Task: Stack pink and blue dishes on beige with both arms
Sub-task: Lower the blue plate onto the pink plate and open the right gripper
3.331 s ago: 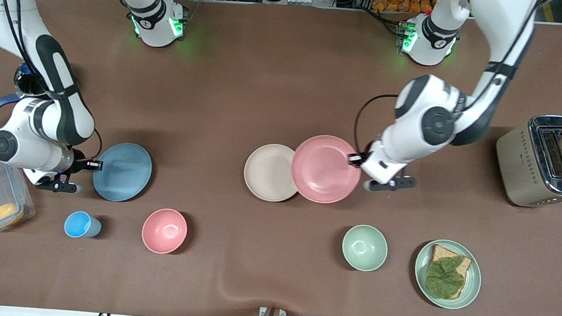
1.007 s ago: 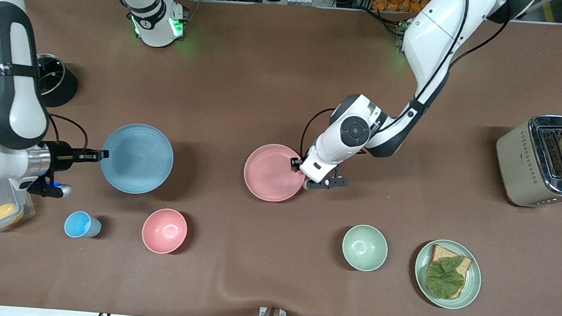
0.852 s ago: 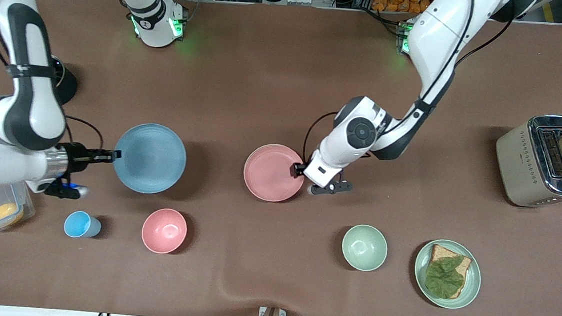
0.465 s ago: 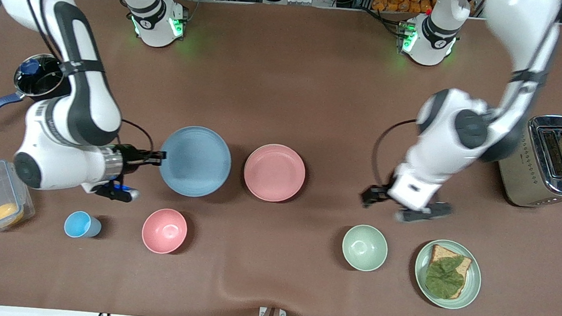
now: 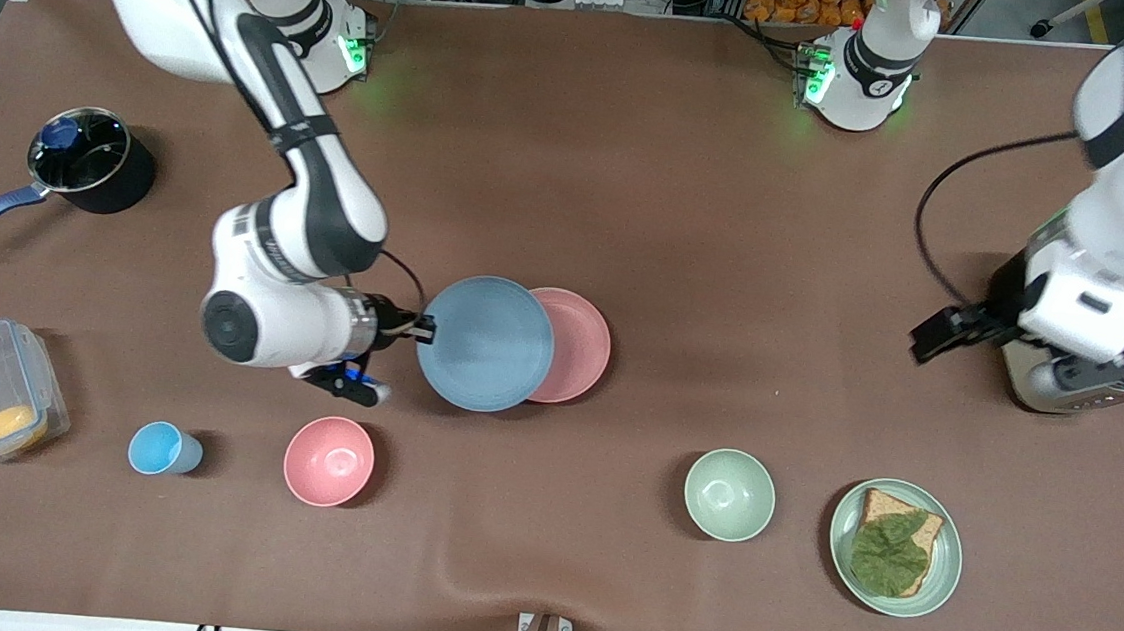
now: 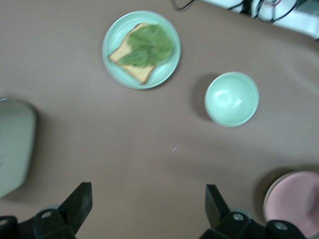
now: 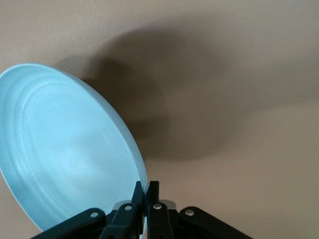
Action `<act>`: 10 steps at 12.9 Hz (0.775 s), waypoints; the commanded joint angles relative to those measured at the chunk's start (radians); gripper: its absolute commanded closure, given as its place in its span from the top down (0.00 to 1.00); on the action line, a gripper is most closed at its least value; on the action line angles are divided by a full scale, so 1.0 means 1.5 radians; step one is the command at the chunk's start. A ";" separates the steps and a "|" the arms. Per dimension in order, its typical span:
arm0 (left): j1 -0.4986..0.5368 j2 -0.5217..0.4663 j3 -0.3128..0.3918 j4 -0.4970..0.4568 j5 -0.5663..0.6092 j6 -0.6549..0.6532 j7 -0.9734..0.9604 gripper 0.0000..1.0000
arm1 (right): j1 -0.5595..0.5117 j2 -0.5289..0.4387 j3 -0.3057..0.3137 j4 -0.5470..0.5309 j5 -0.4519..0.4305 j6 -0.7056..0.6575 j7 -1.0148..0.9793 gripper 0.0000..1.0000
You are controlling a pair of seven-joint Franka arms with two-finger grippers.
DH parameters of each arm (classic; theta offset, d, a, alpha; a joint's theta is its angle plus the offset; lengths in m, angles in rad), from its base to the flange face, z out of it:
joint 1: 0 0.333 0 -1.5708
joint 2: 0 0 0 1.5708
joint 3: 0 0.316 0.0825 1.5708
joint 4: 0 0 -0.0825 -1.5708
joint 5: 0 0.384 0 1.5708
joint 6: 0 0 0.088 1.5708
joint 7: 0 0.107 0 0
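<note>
Right gripper (image 5: 424, 328) clamped on rim of flat matte light-blue plate (image 5: 486, 343), over pale-pink plate (image 5: 575, 345) (probably stiff, light; rim grip suited). Left gripper (image 5: 944, 333) spread, empty, beside toaster (image 5: 1067, 395).

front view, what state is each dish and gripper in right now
blue plate: held by its rim, overlapping the pink plate
pink plate: lying flat, partly covered
right gripper: shut on blue plate
left gripper: open, empty, by the toaster
green plate: holds toast and leaf
</note>
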 commanded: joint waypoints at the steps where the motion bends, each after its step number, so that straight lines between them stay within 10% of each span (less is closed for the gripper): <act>1: 0.020 -0.006 0.002 0.048 0.019 -0.060 0.118 1.00 | 0.035 0.004 -0.006 -0.014 0.016 0.047 0.070 0.00; 4: -0.052 -0.040 0.094 0.028 -0.001 -0.065 0.150 1.00 | 0.069 0.013 -0.006 -0.015 0.016 0.074 0.122 0.00; 10: -0.066 -0.079 0.104 -0.021 -0.004 -0.075 0.150 1.00 | 0.085 0.024 -0.006 -0.015 0.016 0.083 0.124 0.00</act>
